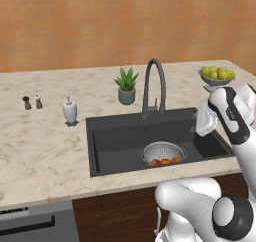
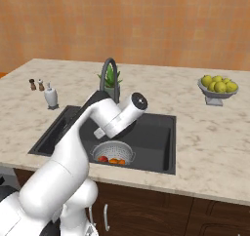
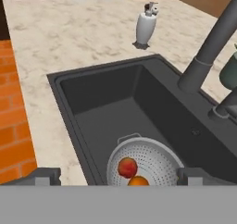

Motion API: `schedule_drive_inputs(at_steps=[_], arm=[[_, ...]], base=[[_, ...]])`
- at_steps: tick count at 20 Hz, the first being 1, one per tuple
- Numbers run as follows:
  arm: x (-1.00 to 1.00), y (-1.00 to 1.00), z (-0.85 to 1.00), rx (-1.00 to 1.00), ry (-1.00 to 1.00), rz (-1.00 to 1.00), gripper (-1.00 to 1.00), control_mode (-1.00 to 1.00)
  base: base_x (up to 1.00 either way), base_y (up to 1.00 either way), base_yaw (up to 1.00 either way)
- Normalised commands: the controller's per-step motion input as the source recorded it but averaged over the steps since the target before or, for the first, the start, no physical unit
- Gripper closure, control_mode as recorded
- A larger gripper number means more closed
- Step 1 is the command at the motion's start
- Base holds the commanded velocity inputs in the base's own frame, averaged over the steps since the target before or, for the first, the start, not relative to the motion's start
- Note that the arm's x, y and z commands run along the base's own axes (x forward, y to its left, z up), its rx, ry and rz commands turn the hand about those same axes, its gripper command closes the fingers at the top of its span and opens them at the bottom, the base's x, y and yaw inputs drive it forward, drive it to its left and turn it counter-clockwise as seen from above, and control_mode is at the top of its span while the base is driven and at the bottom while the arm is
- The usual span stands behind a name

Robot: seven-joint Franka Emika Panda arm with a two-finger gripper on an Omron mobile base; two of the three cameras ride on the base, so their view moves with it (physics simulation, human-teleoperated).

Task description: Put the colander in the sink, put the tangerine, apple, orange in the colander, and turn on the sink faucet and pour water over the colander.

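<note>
Arm bent over the sink (image 1: 107,136), claw (image 3: 118,177) spread wide, holding nothing.
Poised above the colander (image 3: 159,160) in the basin's near part; apple (image 3: 127,167) inside, beside an orange fruit (image 3: 138,181).

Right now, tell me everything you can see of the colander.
The colander is a round, silver-grey metal bowl pierced all over with small holes, with a small loop handle at its rim. It sits upright on the floor of the dark sink, toward the front wall, below and forward of the faucet. Inside lie a red apple and orange fruits. No water shows running over it, and the open gripper hangs above without touching it.
</note>
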Motion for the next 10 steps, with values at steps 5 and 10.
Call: schedule_drive_inputs(at_steps=[5,10], arm=[[-0.01,-0.14,0.36,0.0,-0.02,0.0,-1.0,-1.0],[0.08,-0.02,0.18,0.04,-0.02,0.0,-1.0,-1.0]], base=[[0.0,0.0,0.0],[0.0,0.0,0.0]])
